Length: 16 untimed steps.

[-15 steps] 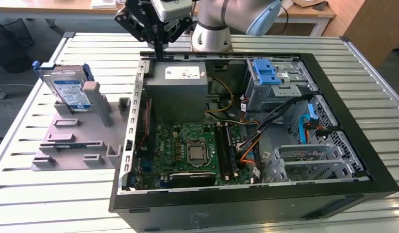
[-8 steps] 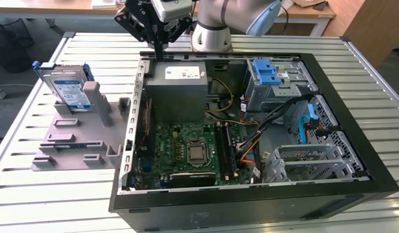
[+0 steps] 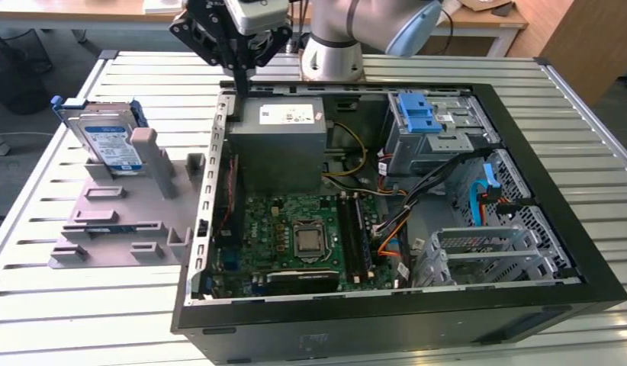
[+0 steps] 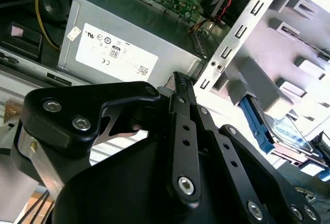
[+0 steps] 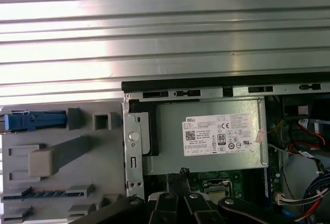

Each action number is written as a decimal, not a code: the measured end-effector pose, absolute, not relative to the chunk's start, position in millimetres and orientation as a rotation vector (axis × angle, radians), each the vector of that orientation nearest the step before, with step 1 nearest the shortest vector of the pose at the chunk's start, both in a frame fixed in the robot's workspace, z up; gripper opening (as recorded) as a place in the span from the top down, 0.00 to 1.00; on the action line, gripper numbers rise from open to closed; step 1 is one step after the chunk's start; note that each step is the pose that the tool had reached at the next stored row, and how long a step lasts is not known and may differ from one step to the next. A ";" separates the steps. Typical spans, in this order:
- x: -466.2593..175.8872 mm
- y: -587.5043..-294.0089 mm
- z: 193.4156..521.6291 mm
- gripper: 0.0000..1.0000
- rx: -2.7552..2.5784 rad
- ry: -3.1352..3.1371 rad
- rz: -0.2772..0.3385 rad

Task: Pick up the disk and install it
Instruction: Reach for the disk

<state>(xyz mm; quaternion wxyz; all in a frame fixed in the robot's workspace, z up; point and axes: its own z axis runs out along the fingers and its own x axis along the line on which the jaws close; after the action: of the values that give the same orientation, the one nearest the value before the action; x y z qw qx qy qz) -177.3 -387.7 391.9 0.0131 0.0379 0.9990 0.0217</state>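
Note:
The disk (image 3: 106,141), silver with a white-and-blue label and a blue carrier frame, stands on edge in a grey slotted holder (image 3: 115,221) at the exterior view's left, outside the computer case. My gripper (image 3: 239,84) hangs above the case's back-left corner, to the right of the disk and well apart from it. Its fingers are pressed together with nothing between them. In the second wrist view the shut gripper (image 4: 179,78) points at the case wall, with the disk (image 4: 282,130) off to one side. The first wrist view shows the disk's blue frame edge (image 5: 36,121) and the gripper (image 5: 181,173).
The open computer case (image 3: 557,229) lies on a slatted metal table (image 3: 69,320). Inside are a grey power-supply box (image 3: 278,145), a motherboard (image 3: 303,236), cables, and a grey drive bay with a blue latch (image 3: 426,114). The arm's base (image 3: 332,53) stands behind the case.

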 end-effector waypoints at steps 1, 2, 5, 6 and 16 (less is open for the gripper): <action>-179.1 -387.6 391.9 0.89 0.118 3.113 0.068; -180.8 -387.6 391.9 0.89 0.118 3.112 0.068; -185.4 -386.7 391.7 0.89 0.118 3.112 0.068; -186.6 -385.9 391.7 0.89 0.118 3.112 0.068; -193.5 -378.5 391.2 0.89 0.118 3.112 0.068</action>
<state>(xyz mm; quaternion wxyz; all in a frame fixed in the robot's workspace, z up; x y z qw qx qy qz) -193.5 -378.5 391.2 0.0131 0.0378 0.9990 0.0217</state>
